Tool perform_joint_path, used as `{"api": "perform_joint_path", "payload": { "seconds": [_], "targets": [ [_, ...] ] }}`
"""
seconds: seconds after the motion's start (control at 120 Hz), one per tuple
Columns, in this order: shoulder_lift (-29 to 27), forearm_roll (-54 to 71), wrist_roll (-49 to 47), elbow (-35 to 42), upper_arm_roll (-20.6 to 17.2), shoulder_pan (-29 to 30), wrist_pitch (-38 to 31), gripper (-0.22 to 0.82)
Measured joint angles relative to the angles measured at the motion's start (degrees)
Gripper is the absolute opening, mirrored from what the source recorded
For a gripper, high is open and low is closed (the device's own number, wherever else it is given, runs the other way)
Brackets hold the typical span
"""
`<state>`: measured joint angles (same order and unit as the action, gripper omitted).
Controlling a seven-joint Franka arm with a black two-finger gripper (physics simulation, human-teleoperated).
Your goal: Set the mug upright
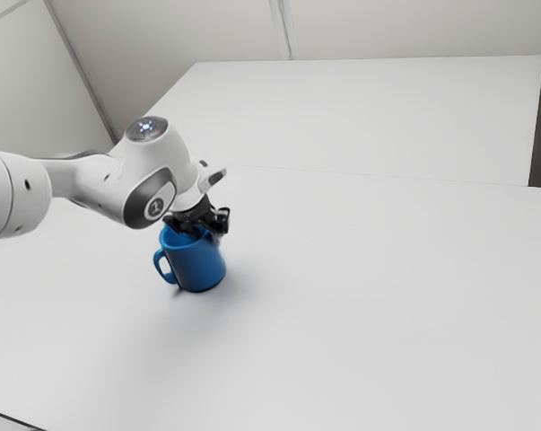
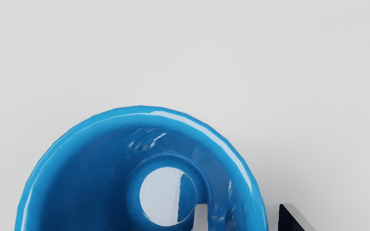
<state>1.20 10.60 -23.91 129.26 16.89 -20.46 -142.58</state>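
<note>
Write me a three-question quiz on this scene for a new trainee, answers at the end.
1. Multiple choice: toward which side of the exterior view does the handle of the mug point?
a) the view's left
b) the view's right
c) straight up

2. True or false: the mug's opening faces down.

3. Fill in the blank: one finger of the gripper is inside the mug, and the other finger is ____ it.

Key: 1. a; 2. false; 3. outside
</note>
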Motion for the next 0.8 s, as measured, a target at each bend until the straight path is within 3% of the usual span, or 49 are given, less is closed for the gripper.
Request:
{"api": "perform_joint_path", "payload": {
  "seconds": [0.125,0.283,0.542,0.8],
  "targets": [
    [0.0,-0.6,0.5,-1.0,0.0,-0.7,0.5,0.36],
    [-0.5,-2.8,1.7,-3.3,0.2,-2.5,1.7,0.49],
    [-0.8,-6.2,5.8,-11.5,0.6,-5.1,9.0,0.57],
    [-1.3,-7.6,14.9,-29.6,0.4,-6.0,27.3,0.59]
  ]
}}
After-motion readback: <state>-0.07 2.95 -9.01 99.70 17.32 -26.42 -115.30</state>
